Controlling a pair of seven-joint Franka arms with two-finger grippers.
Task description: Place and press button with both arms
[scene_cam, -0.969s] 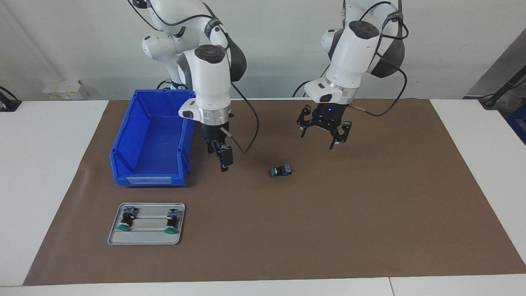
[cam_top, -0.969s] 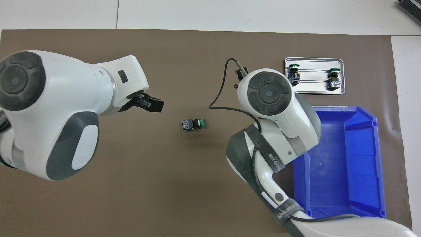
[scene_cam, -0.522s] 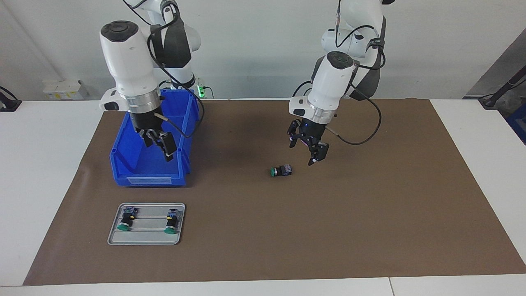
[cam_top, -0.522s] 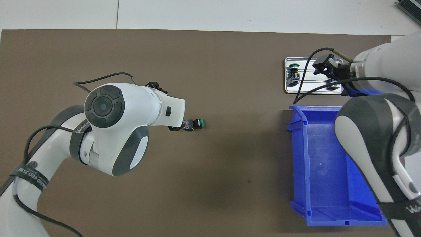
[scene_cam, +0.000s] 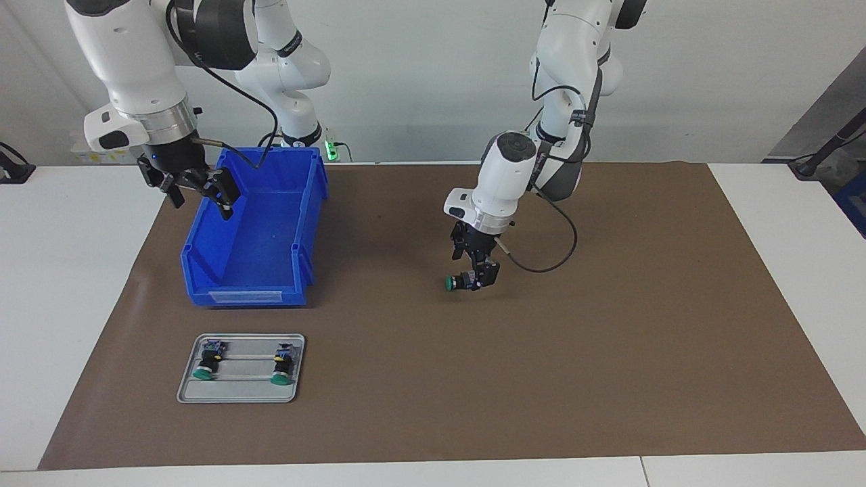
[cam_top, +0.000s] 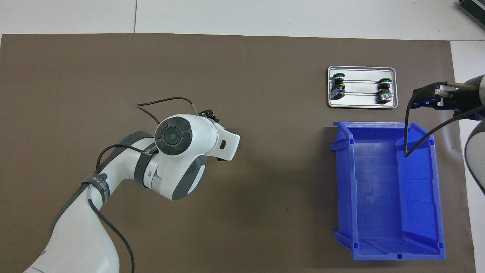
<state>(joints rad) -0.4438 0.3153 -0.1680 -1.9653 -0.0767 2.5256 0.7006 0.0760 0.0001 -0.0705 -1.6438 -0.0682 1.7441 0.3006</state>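
Over the middle of the brown mat, the left tool is at the button, its fingers spread; whether they touch the black body cannot be told. The button lies on its side on the mat, green cap pointing toward the right arm's end of the surface. From overhead the left arm's wrist hides it. The right tool hangs spread and empty over the rim of the blue bin, at the bin's end farthest from the robots. Two more buttons lie on a metal tray, near the mat's edge farthest from the robots.
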